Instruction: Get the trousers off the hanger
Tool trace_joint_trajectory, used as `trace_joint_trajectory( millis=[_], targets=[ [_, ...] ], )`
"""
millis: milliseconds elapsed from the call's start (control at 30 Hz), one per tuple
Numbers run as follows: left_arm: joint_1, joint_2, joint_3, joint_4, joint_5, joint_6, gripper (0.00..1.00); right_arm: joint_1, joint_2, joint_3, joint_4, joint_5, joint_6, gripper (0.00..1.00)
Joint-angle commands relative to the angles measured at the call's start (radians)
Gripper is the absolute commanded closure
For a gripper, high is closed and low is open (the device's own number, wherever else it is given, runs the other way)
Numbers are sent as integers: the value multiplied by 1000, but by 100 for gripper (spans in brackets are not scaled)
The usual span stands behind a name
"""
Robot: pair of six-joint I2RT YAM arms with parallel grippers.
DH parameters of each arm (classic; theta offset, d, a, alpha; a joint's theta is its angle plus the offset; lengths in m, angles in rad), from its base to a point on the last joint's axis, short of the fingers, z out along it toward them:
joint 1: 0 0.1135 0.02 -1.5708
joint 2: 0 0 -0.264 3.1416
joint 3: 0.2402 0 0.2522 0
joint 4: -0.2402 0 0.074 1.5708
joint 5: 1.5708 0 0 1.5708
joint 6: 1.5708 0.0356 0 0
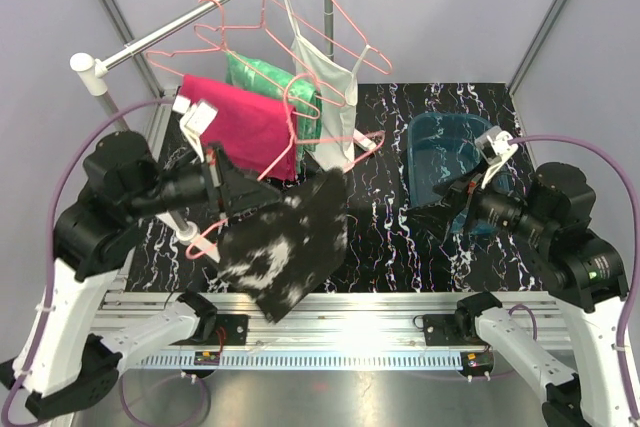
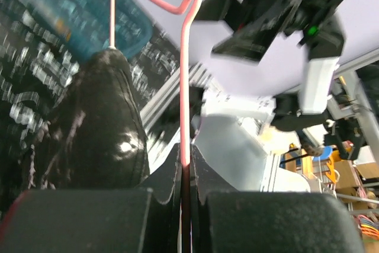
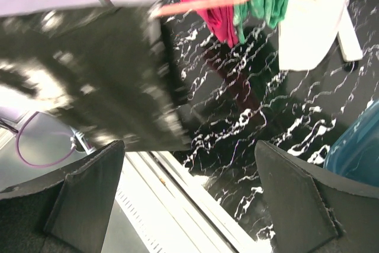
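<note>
My left gripper (image 1: pixel 230 192) is shut on the wire of a pink hanger (image 2: pixel 185 87). It holds the hanger off the rail, above the front of the table. The black white-speckled trousers (image 1: pixel 288 242) are draped over that hanger; they show in the left wrist view (image 2: pixel 100 128) and, blurred, in the right wrist view (image 3: pixel 89 75). The magenta trousers (image 1: pixel 245 127) and green-white trousers (image 1: pixel 272 79) hang on pink hangers on the rail. My right gripper (image 1: pixel 428 215) is open and empty, to the right of the black trousers, its jaws wide apart (image 3: pixel 189 146).
A white tank top (image 1: pixel 332 97) hangs on the metal rail (image 1: pixel 210 5) beside the green-white trousers. A blue basket (image 1: pixel 450 162) sits on the black marbled table (image 1: pixel 385 237) by the right gripper. The rack's white post (image 1: pixel 185 232) stands near the left gripper.
</note>
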Motion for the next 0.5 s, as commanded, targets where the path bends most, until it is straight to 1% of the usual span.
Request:
trace_joint_trajectory(
  millis=[0,33,67,100,167,200,233,267,300,333,400,433,467],
  targets=[
    [-20,50,74,366,46,-55,100,13,12,78,-10,10,-21,1],
    [-32,60,64,445,23,-77,100,15,11,85,-11,5,-19,1],
    [-64,67,48,481,-47,-86,100,22,14,104,-16,-4,-19,1],
    [-85,89,39,519,-79,-95,100,28,15,111,-22,-4,-24,1],
    [-174,139,41,636,-204,-85,100,60,25,124,-47,17,-40,1],
    [-216,162,50,636,-256,-85,100,74,26,124,-54,35,-47,1],
    [-259,187,64,651,-315,-42,100,90,29,124,-73,58,-56,1],
    [-352,219,89,653,-447,-16,100,106,37,125,-83,106,-67,2],
    [-395,277,129,661,-503,13,100,148,37,124,-88,140,-80,2],
    [-467,311,155,673,-621,64,100,160,37,121,-90,211,-87,3],
    [-500,360,194,699,-727,75,100,192,34,108,-85,276,-106,3],
    [-512,411,206,713,-816,49,100,221,31,107,-82,307,-114,3],
    [-512,435,222,714,-853,37,100,229,25,101,-80,310,-119,2]
  ],
)
